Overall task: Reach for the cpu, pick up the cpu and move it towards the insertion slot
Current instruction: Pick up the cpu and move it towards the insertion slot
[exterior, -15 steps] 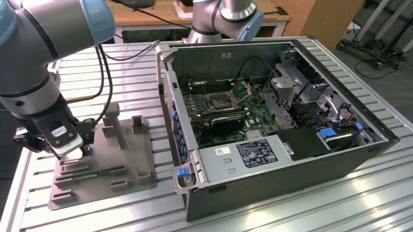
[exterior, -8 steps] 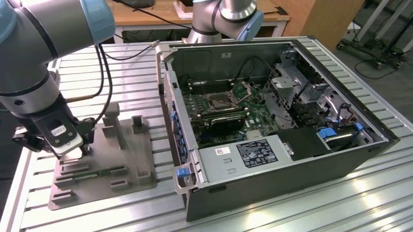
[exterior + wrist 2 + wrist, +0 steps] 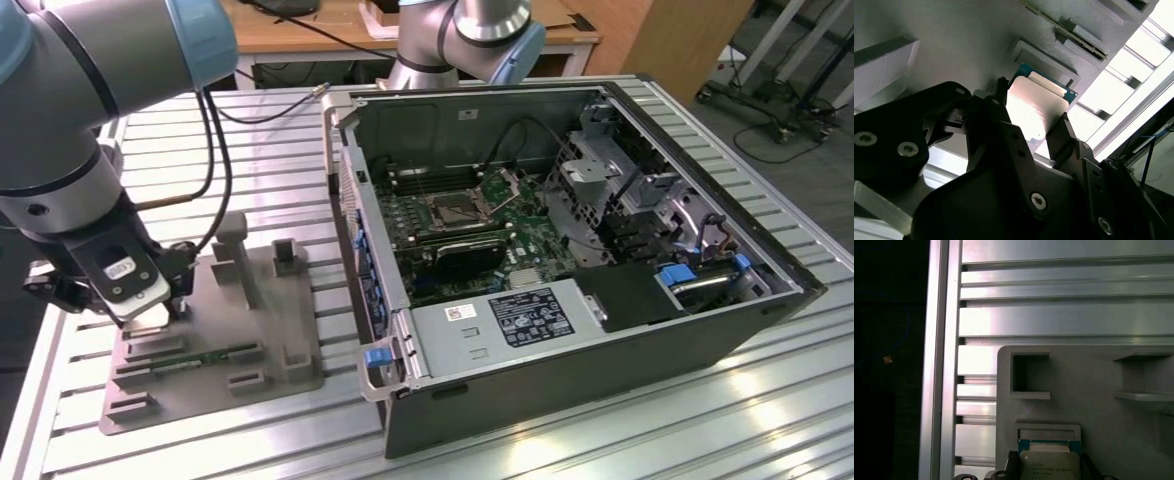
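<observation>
Above a ribbed aluminium table (image 3: 601,440) with a grey plastic fixture (image 3: 267,330), pinching the flat silvery square cpu (image 3: 1036,107) between the black gripper's (image 3: 1032,102) fingers (image 3: 999,110).

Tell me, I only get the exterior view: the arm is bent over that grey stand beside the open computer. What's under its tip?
Observer: In both wrist views, the cpu sits right at the tool, with the grey stand behind it.
Operator: What does it look like?
Observer: In the second wrist view, a flat square with a pale metal top and a blue-green edge.
</observation>
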`<state>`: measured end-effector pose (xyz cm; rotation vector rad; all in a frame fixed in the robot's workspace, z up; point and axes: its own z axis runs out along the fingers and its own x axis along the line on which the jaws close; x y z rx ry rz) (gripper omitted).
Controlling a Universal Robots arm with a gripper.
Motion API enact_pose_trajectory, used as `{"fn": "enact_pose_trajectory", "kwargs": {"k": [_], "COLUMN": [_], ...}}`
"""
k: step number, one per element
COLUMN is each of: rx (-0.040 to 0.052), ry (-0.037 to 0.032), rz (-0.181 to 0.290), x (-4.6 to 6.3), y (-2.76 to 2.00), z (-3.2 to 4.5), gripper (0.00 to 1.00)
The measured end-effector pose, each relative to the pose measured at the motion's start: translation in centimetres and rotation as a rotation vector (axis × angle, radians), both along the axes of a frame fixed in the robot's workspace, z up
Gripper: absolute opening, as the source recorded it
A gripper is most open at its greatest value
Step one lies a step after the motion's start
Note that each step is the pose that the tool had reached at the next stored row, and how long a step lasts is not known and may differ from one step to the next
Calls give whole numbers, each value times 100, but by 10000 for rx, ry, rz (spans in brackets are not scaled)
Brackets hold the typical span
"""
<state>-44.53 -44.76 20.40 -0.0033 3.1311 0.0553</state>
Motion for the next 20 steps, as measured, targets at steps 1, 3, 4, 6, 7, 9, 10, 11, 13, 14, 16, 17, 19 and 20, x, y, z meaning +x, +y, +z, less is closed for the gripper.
{"fn": "enact_pose_trajectory", "kwargs": {"k": [1,3,4,6,7,9,10,11,13,14,16,17,19,20], "rx": [2,4,4,5,5,5,5,5,5,5,6,5,6,5], "ry": [1,3,4,4,6,7,8,8,9,9,11,13,15,16], "rz": [0,0,0,0,0,1,0,0,0,0,0,0,0,0], "x": [0,0,0,0,0,0,0,0,0,0,0,0,0,0], "y": [0,0,0,0,0,0,0,0,0,0,0,0,0,0], "z": [4,12,16,22,26,34,38,42,49,54,67,72,79,83], "gripper": [55,55,55,55,55,55,55,55,55,55,55,55,55,55]}}
